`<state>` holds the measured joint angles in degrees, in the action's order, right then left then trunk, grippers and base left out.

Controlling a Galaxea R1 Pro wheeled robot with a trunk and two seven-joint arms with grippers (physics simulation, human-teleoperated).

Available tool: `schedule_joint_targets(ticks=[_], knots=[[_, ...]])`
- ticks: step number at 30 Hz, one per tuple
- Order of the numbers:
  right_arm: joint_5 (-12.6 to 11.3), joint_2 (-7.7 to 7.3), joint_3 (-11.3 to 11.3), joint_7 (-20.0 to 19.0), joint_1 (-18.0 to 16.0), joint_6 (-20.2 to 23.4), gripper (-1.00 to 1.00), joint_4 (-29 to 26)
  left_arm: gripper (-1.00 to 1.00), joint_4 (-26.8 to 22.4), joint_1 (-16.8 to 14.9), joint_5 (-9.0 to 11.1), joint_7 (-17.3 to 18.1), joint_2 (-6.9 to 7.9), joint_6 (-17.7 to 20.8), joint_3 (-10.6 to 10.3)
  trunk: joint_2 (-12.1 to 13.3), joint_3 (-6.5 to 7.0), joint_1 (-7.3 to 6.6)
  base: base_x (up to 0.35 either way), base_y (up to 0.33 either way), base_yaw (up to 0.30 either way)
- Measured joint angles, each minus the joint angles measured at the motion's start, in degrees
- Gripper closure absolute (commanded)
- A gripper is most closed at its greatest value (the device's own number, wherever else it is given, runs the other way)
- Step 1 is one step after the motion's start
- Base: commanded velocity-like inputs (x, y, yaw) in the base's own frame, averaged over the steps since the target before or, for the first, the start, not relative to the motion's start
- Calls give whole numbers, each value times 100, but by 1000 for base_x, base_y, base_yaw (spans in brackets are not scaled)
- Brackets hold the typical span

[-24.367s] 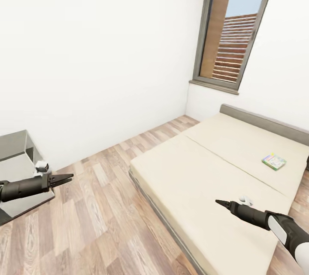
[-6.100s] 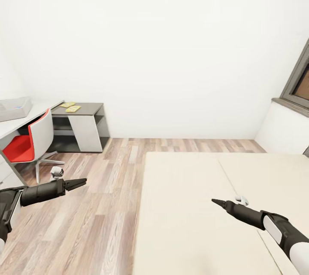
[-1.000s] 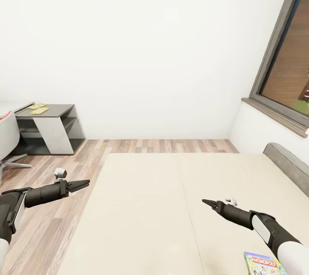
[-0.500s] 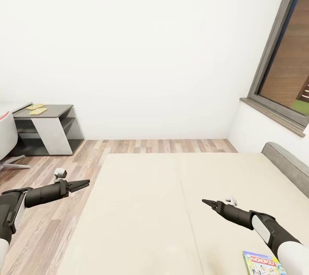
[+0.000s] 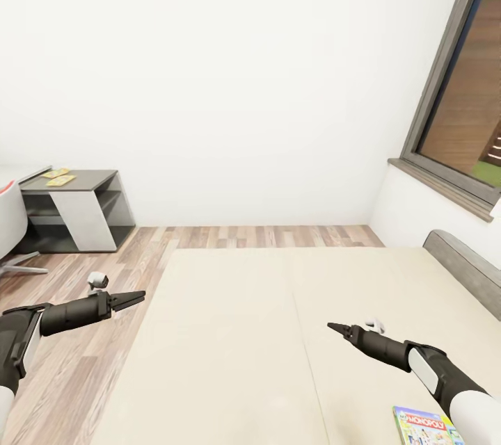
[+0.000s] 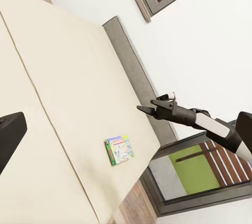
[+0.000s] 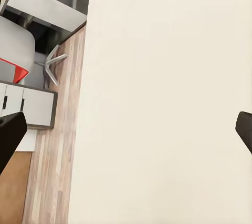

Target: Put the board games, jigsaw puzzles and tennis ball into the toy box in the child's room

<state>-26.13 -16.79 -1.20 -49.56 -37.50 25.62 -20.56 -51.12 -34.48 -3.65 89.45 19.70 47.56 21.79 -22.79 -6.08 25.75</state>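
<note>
A Monopoly board game (image 5: 426,426) lies flat on the beige bed (image 5: 264,334) at the near right, below my right forearm; the left wrist view has it too, as the board game (image 6: 119,150) near the mattress edge. My right gripper (image 5: 333,325) hovers over the bed, open and empty, its fingertips (image 7: 10,135) wide apart in the right wrist view. My left gripper (image 5: 139,298) hangs open and empty over the floor beside the bed. Two yellow jigsaw puzzles (image 5: 58,176) lie on the grey table (image 5: 90,184) at the far left.
A white chair (image 5: 8,222) stands at the left edge by the table. Wood floor (image 5: 83,334) runs along the bed's left side and far end. A grey headboard (image 5: 465,268) and a window (image 5: 466,118) are on the right.
Over the last seconds the camera has swung right from the desk side toward the bed, bringing the Monopoly box into view. In the last half second nothing has moved.
</note>
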Motion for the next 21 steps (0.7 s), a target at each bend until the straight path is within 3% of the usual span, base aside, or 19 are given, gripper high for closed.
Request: schedule_joint_targets(ticks=[21], knots=[[1, 0, 0, 0, -2, 0, -100, 0, -100, 0, 0, 0, 1, 0, 0, 0, 0, 2, 0, 0, 0, -4]])
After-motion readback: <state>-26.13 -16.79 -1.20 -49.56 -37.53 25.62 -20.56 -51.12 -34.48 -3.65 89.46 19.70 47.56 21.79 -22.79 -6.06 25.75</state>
